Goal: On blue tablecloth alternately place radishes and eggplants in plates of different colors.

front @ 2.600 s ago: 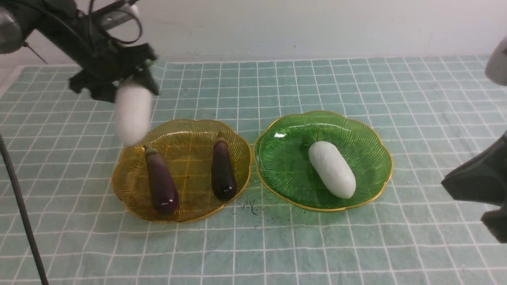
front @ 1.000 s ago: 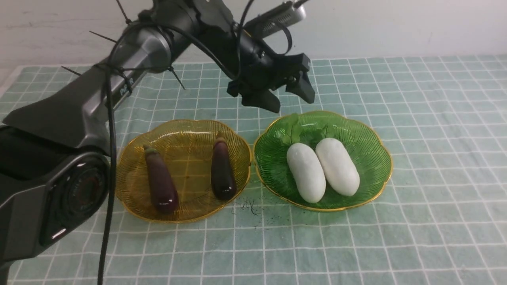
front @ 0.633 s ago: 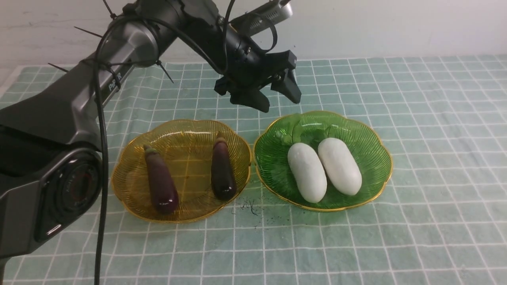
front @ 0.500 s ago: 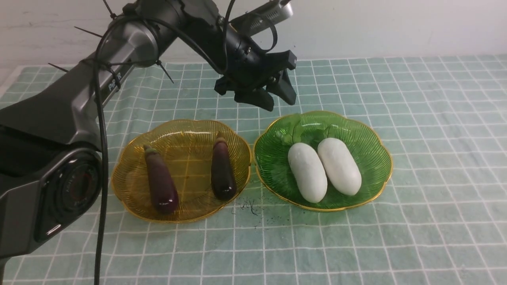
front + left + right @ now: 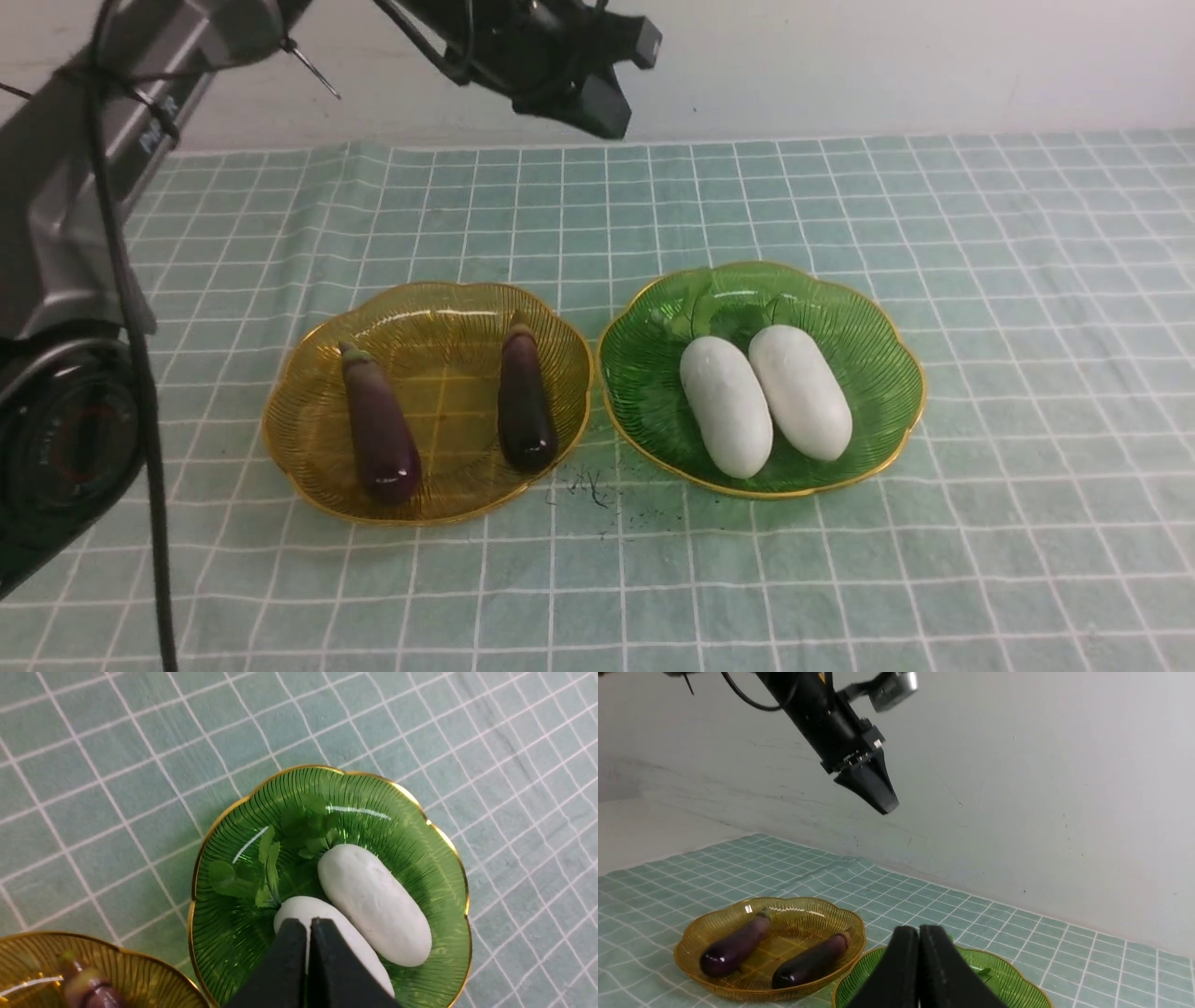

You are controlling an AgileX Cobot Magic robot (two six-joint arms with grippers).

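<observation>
Two plates on the blue tablecloth (image 5: 934, 233). One amber plate (image 5: 299, 453) sits just left of the green plate (image 5: 898, 359) and holds two eggplants (image 5: 378, 437) (image 5: 525, 406), lying apart with their stems at the far end. The left gripper (image 5: 607, 119) hangs empty and pinched closed, high above the green plate's far left side. In the green plate: two radishes (image 5: 725, 408) (image 5: 800, 392), side by side and touching. The right gripper (image 5: 919, 929) is closed on nothing too, high above the table.

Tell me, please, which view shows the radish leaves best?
Left wrist view: the radish leaves spread plainly. Front view: they blend into the green plate. Right wrist view: the right gripper mostly hides them.
</observation>
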